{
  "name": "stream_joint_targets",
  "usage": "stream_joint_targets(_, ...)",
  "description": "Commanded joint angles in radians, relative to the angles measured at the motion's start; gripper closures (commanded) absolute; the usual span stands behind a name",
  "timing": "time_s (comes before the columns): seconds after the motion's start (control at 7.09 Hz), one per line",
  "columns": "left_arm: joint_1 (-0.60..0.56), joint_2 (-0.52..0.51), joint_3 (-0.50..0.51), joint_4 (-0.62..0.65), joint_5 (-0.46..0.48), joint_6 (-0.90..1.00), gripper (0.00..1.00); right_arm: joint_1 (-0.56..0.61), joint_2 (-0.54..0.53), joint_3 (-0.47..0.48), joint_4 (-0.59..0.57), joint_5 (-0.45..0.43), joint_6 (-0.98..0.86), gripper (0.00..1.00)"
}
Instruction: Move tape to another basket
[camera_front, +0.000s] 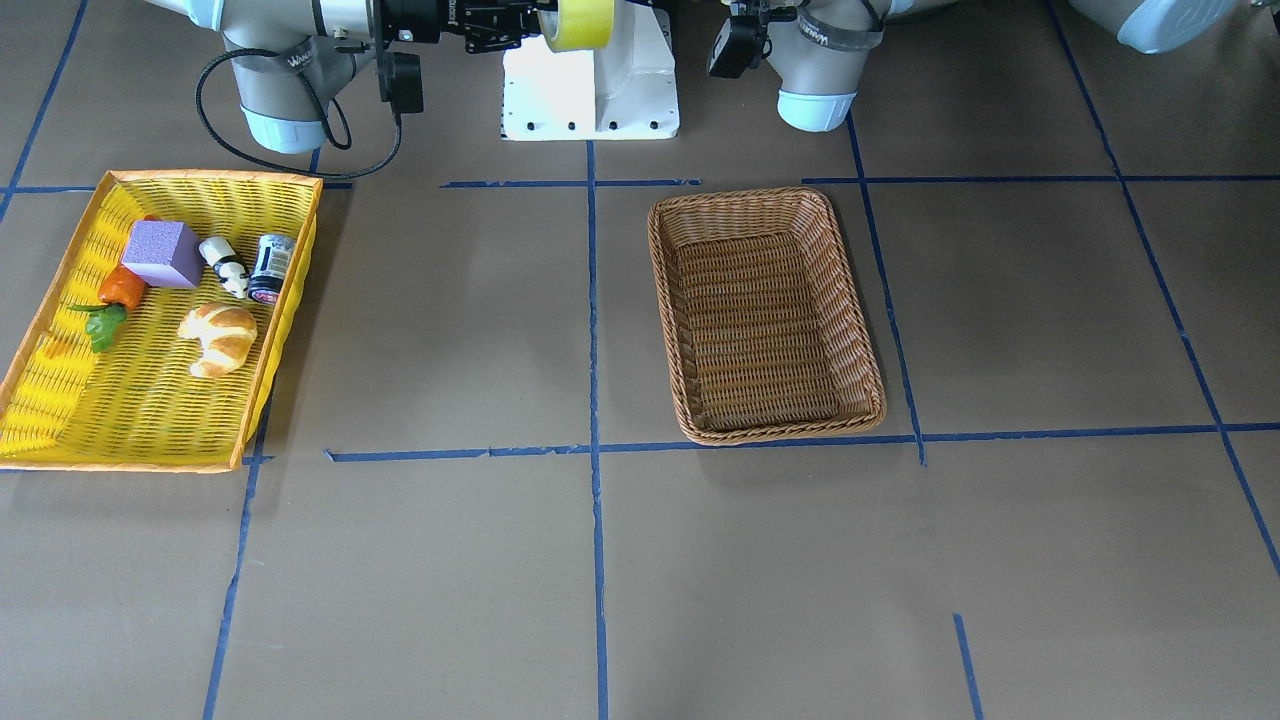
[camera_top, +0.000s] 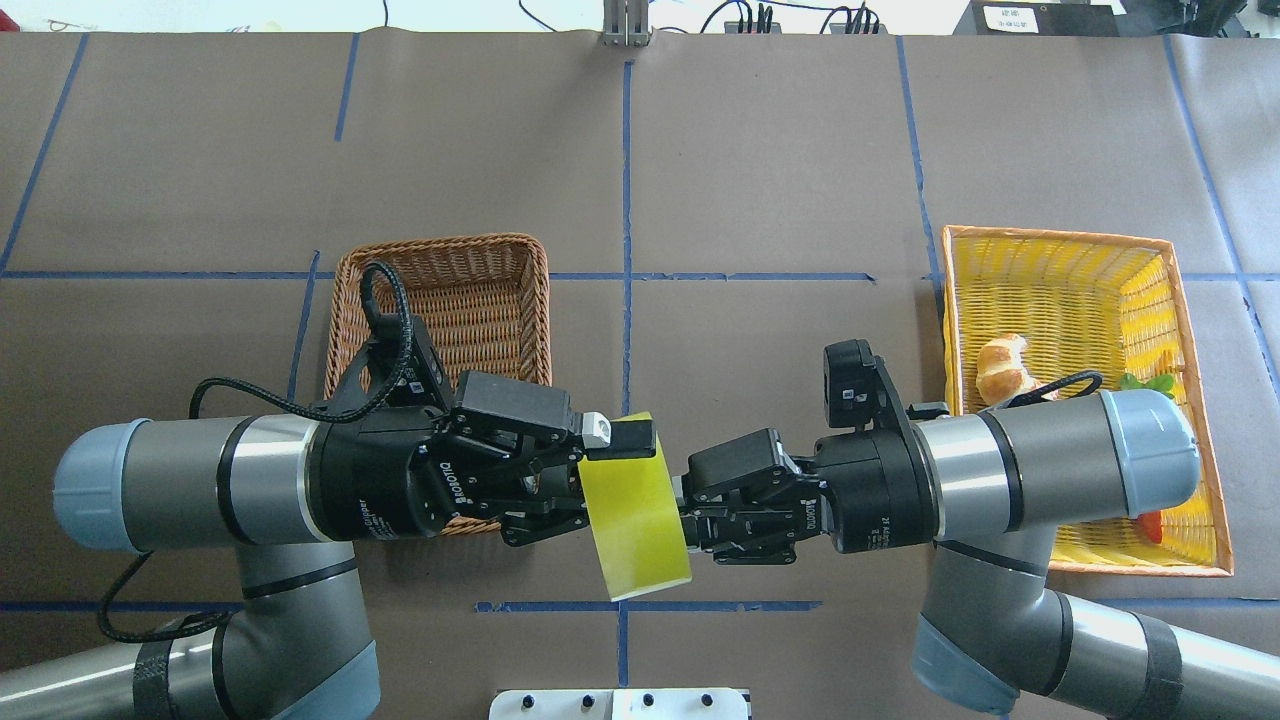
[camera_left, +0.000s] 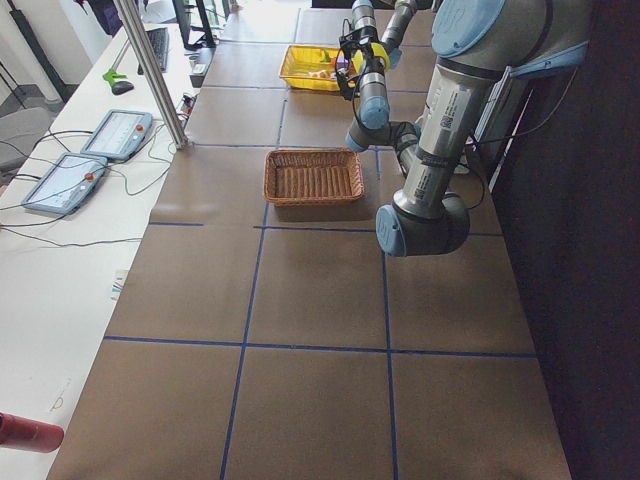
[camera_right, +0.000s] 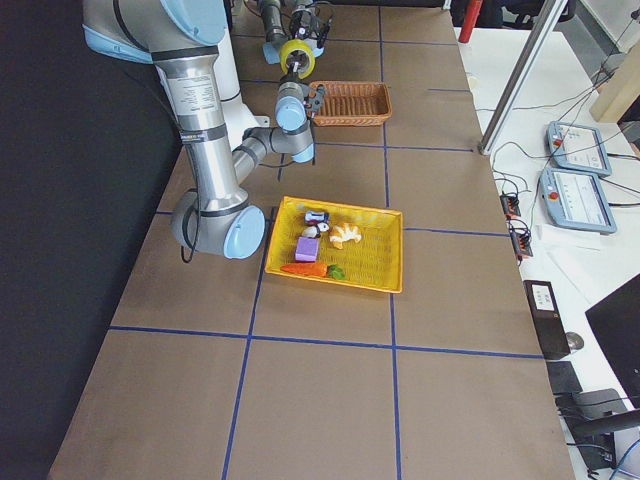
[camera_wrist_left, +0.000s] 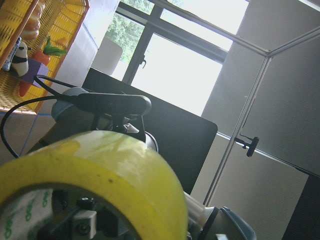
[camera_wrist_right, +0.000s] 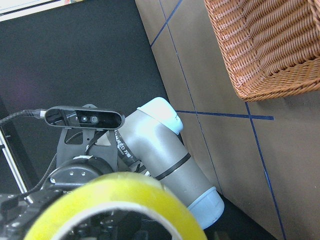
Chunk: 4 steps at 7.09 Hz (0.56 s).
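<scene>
Right tool clamps tape; left tool, fingers apart, at its opposite side.

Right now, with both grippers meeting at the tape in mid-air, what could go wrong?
1. The tape hangs between the left gripper and the right gripper over bare table, not over the basket. If one releases before the other grips firmly, it would likely drop outside and might roll away.
2. The views do not show which gripper carries it, so pulling either arm back now could yank it loose.
</scene>
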Motion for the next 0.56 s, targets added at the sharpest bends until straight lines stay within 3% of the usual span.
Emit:
stream_joint_targets(0.0, 0.000, 0.003, -0.010, 0.007, -0.004, -0.013, 1.00, 0.001, 0.000, 0.001, 0.000, -0.002, 0.000, 0.00)
stream_joint_targets(0.28, -0.003, 0.008, -0.024, 0.009, -0.005, -0.011, 1.00, 0.004, -0.002, 0.004, 0.000, -0.001, -0.003, 0.00)
stream_joint_targets(0.42, -0.011, 0.061, -0.065, 0.021, -0.021, -0.008, 1.00, 0.012, -0.005, 0.006, 0.000, 0.002, -0.006, 0.00)
